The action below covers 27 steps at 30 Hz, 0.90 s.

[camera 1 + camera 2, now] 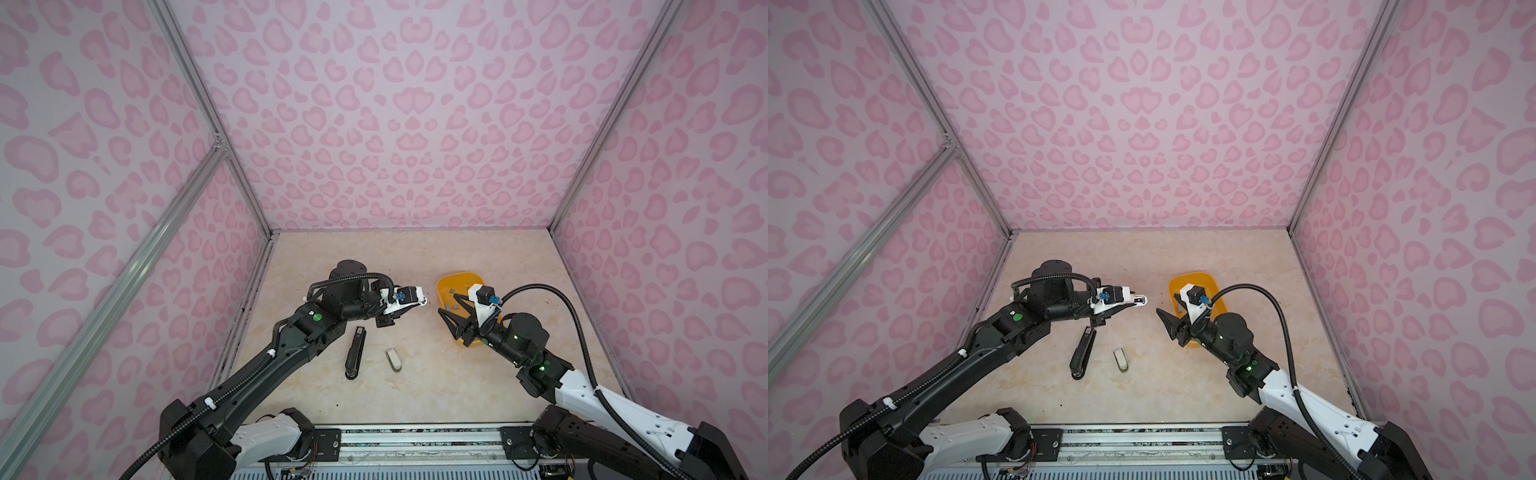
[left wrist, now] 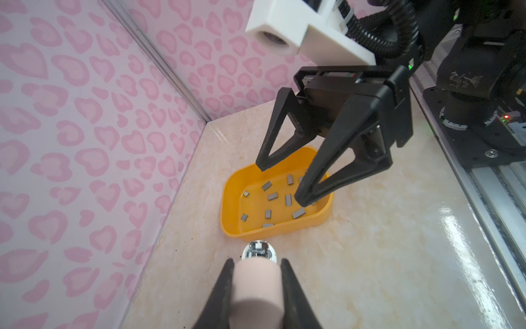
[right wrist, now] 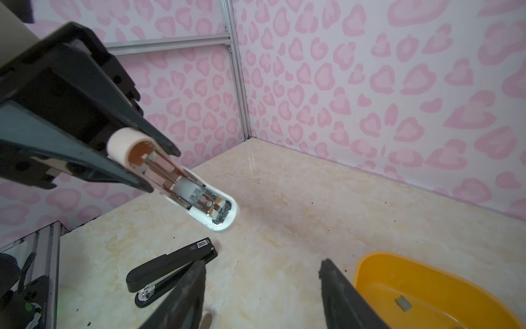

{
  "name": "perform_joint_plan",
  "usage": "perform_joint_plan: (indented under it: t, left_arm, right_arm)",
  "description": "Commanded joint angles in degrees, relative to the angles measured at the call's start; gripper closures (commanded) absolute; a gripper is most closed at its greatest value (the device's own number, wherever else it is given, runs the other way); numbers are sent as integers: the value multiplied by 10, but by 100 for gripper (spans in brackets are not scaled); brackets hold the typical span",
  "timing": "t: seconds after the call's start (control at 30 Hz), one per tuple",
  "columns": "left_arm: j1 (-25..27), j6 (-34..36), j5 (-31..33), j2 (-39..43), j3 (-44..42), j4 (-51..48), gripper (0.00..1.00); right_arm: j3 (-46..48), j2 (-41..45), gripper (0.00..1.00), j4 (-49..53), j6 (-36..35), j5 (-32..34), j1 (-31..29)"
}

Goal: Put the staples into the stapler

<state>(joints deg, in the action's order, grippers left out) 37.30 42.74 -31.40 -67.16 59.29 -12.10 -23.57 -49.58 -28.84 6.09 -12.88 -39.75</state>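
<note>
Left wrist: end effector (image 2: 256,261) clamps stapler (image 2: 256,287).

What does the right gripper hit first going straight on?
The right gripper probably meets the stapler held by the left one; depth unclear. The white stapler in the left gripper looks about on that line.

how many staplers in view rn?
3. A long black stapler and a small white stapler lie apart on the beige table. A pink-and-white opened stapler is clamped in the left gripper, off the table. None seems hidden.
</note>
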Motion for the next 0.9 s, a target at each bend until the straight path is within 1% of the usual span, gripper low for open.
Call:
perform_joint_plan:
  t: [0.0,0.07,0.23,0.33,0.5,0.6,0.73,0.87]
  left_arm:
    - [0,44,-66,-1,0,-30,96]
    - [0,56,-93,-1,1,-40,96]
    - [2,78,-152,0,1,-61,96]
    - [6,88,-179,-1,3,-71,96]
    - [5,84,-185,5,7,-71,96]
    - [6,82,-185,15,7,-69,96]
    - [1,75,-180,31,7,-64,96]
    - [0,75,-202,43,5,-65,96]
  right_arm:
    - [17,32,45,-74,-50,-24,-6]
    - [14,41,48,-66,-61,-38,-10]
    - [2,26,47,-58,-69,-71,-21]
    - [-19,4,50,-38,-82,-91,-39]
    - [-39,-35,53,-8,-121,-79,-78]
    - [-46,-56,54,-1,-128,-68,-82]
    - [-52,-82,54,0,-132,-82,-83]
    - [-65,-107,54,14,-141,-86,-90]
